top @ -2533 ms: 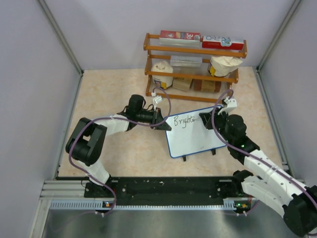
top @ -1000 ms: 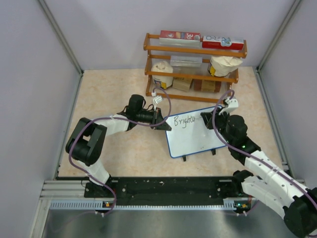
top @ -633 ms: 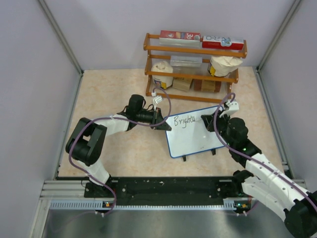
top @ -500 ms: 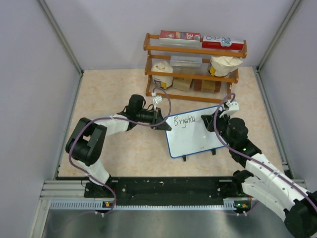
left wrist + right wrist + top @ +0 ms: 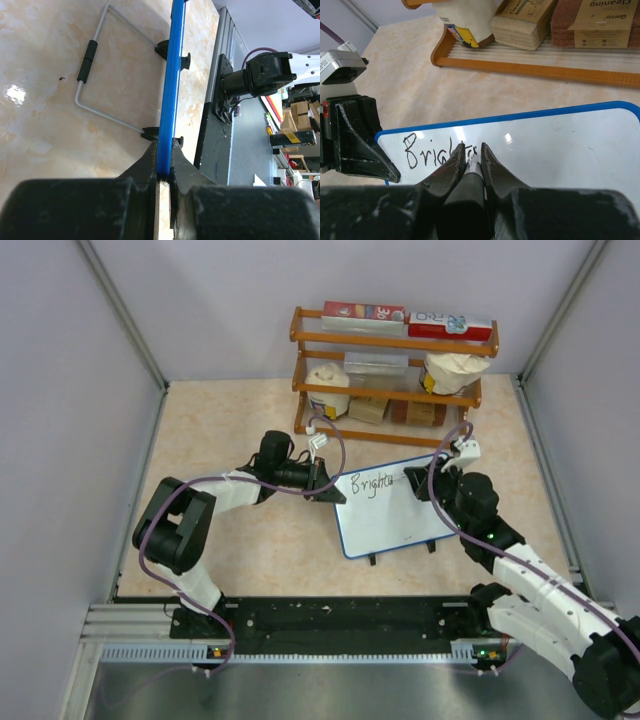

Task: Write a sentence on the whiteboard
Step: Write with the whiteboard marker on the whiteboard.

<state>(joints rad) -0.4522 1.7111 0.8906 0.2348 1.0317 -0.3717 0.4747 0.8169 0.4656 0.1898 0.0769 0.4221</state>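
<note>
The left gripper (image 5: 162, 172) stays clamped on the blue rim of the whiteboard (image 5: 398, 522) at its left edge, just where it was in the earlier frames. The board's wire stand (image 5: 100, 65) rests on the table (image 5: 230, 430) off to one side of the fingers. The right gripper (image 5: 472, 156) is closed on a black marker (image 5: 466, 192), whose tip sits just ahead of its fingertips at the end of the lettering. The sentence (image 5: 422, 152) reads roughly "Bright" plus a fresh stroke. It has grown rightward since the earliest frame, and the right gripper has shifted slightly right with it. A wooden rack (image 5: 390, 395) stands beyond both grippers.
</note>
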